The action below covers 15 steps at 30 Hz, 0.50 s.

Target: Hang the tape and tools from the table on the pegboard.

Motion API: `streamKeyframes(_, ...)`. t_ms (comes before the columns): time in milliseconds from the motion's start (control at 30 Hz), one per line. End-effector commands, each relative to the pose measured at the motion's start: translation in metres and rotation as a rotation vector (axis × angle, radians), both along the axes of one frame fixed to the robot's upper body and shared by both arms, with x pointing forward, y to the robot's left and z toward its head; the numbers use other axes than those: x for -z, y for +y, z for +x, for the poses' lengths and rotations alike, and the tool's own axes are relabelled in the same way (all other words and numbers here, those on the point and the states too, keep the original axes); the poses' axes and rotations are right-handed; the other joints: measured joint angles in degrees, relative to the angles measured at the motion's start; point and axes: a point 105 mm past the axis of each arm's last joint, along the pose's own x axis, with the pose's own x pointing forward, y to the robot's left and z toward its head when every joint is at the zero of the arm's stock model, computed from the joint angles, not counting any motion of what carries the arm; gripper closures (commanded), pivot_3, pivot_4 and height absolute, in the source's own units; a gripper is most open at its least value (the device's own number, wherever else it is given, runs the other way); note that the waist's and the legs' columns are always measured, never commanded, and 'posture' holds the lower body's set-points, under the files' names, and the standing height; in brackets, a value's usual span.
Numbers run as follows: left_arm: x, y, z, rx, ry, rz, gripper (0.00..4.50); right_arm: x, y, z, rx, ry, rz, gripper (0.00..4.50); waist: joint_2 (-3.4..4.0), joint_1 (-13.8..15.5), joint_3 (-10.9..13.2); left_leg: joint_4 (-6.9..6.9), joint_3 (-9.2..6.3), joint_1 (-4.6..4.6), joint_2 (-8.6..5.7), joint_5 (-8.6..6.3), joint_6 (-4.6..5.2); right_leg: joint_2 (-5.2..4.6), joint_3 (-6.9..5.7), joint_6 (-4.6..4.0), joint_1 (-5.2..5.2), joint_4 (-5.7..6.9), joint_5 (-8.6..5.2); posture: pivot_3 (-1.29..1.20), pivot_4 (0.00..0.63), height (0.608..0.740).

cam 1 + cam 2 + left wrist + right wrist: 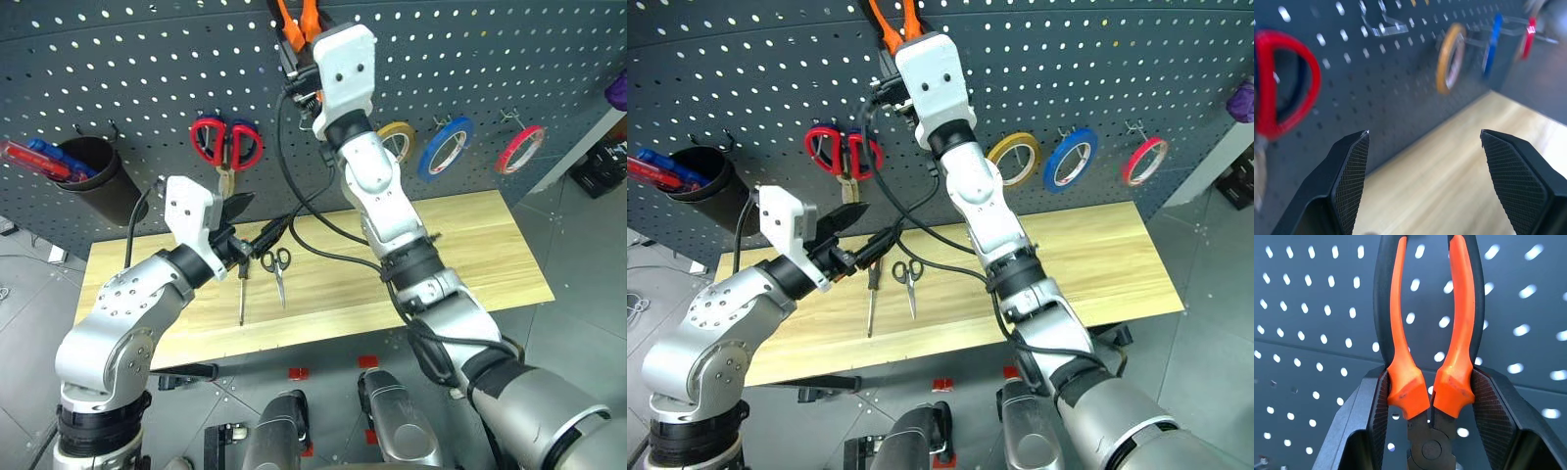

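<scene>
Left hand (257, 227) sat at centre-left of the head views, above the near-left part of the counter (470, 255), fingers spread wide with nothing between them; in the left wrist view both textured pads (1351, 181) stood far apart over bare wood.

On the counter just right of that hand lay the slim screwdriver (242, 292), running toward the near edge, and the small black-handled scissors (278, 271) beside it, handles toward the pegboard, blades toward the near edge. The two lay close, apart from each other.

Right arm reached up the middle of the frame to the top edge. Right hand (1430, 391) was clamped on the orange-and-black pliers (1425, 333), pads pressing the orange grips from both sides near the pivot, handles pointing up against the pegboard (490, 69); whether they sat on a hook could not be told.

On the pegboard, left to right: black cup (98, 176) with red and blue items at far left, red-handled scissors (226, 143) hanging, yellow tape roll (1013, 158), blue tape roll (446, 147), thin red tape ring (519, 148) on a hook at the right.
</scene>
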Motion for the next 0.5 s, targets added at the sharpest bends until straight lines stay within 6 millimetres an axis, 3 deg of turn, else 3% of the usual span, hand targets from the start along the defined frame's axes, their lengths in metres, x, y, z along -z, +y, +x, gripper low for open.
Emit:
streamKeyframes(33,-0.005,-0.004,-0.004,-0.003,-0.022,0.021,0.68,-0.009,0.001,-0.001,0.001,-0.055,0.022,2.36,0.0,0.01,0.0,0.0,0.0,0.0,0.01,0.0,0.0,0.0,0.0,-0.01,0.0,-0.01,0.01,-0.15,0.297,0.74)
streamKeyframes(300,0.001,-0.001,-0.004,-0.019,-0.009,0.038,0.68,0.052,-0.012,0.024,0.097,0.08,-0.087,2.36,-0.01,0.79,0.02,0.01,0.0,0.0,0.01,0.02,-0.03,-0.01,-0.01,-0.04,0.01,-0.01,0.02,-0.15,0.302,0.74)
streamKeyframes(500,0.009,0.003,-0.002,-0.042,0.001,0.04,0.68,0.083,-0.021,0.036,0.139,0.19,-0.123,2.36,-0.01,1.74,0.03,0.02,0.01,0.01,0.02,0.07,-0.07,0.0,-0.01,-0.07,0.01,0.02,0.04,-0.15,0.302,0.74)
